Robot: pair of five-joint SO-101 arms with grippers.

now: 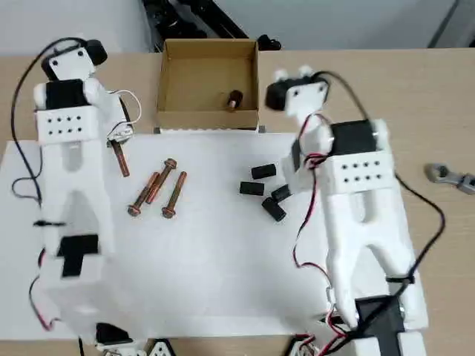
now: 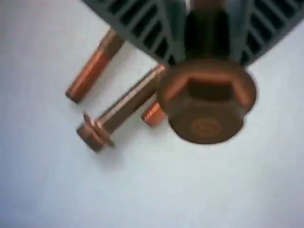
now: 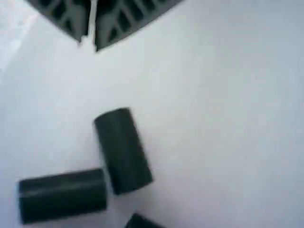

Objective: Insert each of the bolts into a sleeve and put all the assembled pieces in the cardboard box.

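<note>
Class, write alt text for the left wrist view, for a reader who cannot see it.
The left claw grips a copper bolt, its hex head facing the camera. Beyond it, three more bolts lie on the white sheet, one partly hidden.

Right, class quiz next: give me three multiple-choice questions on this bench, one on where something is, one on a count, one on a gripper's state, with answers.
1. Where is the assembled piece? A on the bare tabletop; B in the cardboard box; C on top of an arm.
2. How many loose bolts lie on the white sheet? A one; B six; C three.
3. What state is the left gripper in? A shut on a bolt; B open and empty; C shut on a sleeve.

Answers: 1 B, the high view shows it on the box floor. 2 C, three lie close together, apart from the held one. 3 A, the left wrist view shows the bolt's head sticking out of its grip.
</note>
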